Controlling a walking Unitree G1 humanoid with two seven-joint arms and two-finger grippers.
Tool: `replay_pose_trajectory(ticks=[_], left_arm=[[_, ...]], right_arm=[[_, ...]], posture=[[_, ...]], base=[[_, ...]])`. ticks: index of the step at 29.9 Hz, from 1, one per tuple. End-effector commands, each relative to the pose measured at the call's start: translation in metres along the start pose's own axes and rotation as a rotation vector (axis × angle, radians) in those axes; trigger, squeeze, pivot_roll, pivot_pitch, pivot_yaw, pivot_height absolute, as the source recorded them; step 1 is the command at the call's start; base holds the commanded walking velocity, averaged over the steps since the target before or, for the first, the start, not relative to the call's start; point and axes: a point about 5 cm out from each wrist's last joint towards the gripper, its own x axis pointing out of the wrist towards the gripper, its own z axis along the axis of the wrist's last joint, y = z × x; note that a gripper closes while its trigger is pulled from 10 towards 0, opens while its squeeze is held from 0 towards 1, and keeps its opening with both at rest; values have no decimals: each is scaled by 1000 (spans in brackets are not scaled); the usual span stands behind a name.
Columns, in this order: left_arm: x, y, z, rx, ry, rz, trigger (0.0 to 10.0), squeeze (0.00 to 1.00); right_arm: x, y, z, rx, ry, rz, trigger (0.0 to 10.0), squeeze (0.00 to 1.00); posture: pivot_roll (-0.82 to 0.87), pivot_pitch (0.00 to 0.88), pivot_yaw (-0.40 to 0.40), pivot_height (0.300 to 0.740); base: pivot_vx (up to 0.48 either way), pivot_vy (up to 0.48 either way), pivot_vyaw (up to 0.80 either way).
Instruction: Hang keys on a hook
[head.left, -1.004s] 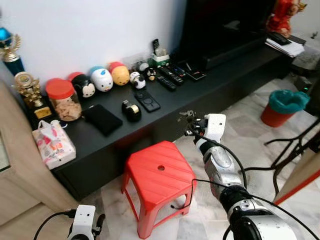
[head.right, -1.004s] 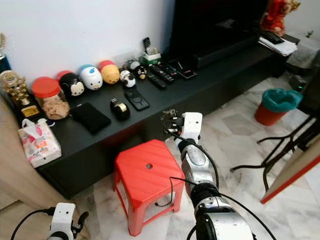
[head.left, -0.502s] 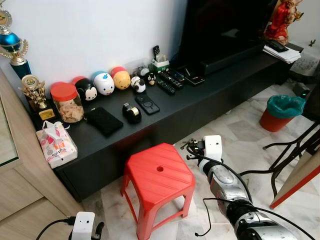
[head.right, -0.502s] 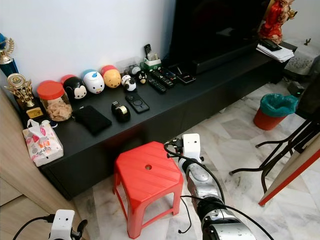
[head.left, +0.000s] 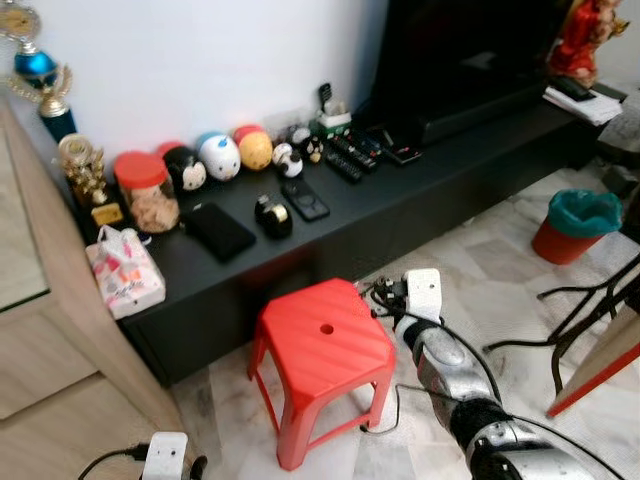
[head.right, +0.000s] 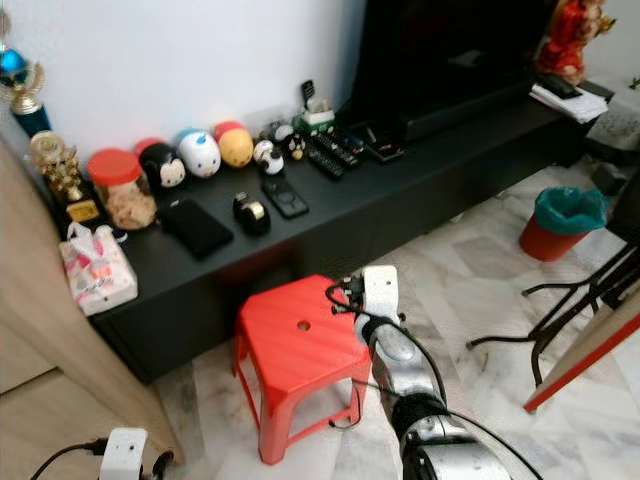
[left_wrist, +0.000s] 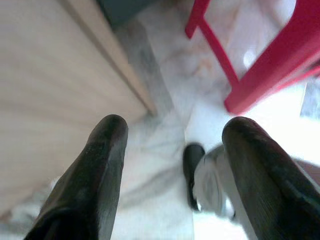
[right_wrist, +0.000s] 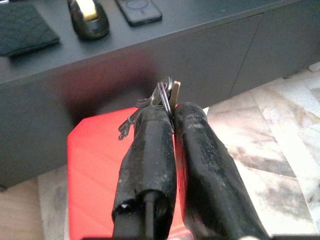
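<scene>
One step is looking finished from where you are sitting: the right gripper (right_wrist: 172, 112) is pinching the keys (right_wrist: 161, 100), its two black fingers pressed together with the metal ring and a couple of key blades sticking out past the tips. In the head view you are seeing that same gripper (head.left: 381, 293) hovering just beside the far edge of the red stool (head.left: 325, 345), low in front of the black cabinet (head.left: 430, 175). The keys are riding in the air, not touching the stool or the cabinet front.

What is remaining is the larger part, I would judge: you are not yet looking at any hook, so finding one, carrying the keys to it and slipping the ring over it are all waiting to be done.

Moving outward, the left gripper (left_wrist: 172, 150) is hanging idle with its fingers spread, pointing down at the pale marble floor (left_wrist: 165, 115) beside a wooden panel (left_wrist: 50, 90) and a stool leg. On the cabinet top you are passing a row of round toys (head.left: 220, 157), a tape dispenser (head.left: 271, 215), a phone (head.left: 306, 200), a red-lidded jar (head.left: 147, 190) and a tissue pack (head.left: 127, 272). A teal-lined bin (head.left: 578, 220) is standing well apart to the right.
</scene>
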Motion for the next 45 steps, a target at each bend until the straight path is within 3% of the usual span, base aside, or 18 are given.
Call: replay_pose_trajectory(ticks=[1, 10, 21, 36, 45], left_arm=[[0, -2, -5, 15, 41, -2, 10000, 0], [-4, 3, -18, 4, 132, 26, 10000, 0], [-3, 2, -19, 14, 157, 20, 10000, 0], [-7, -12, -31, -13, 231, 3, 10000, 0], [-13, -6, -43, -18, 269, 7, 10000, 0]], right_arm=[[0, -3, 3, 6, -11, -15, 10000, 0], [1, 0, 4, 22, -23, -20, 10000, 0], [0, -1, 4, 33, -29, -29, 10000, 0], [2, 5, 7, 29, -44, -6, 10000, 0], [2, 5, 8, 36, -53, -13, 10000, 0]], posture=[[116, 0, -113, 740], [113, 0, -99, 740], [112, 0, -99, 740], [108, 0, -101, 740], [96, 0, -92, 740]], base=[[0, 0, 0], [0, 0, 0], [0, -379, 0], [0, -388, 0], [0, -392, 0]])
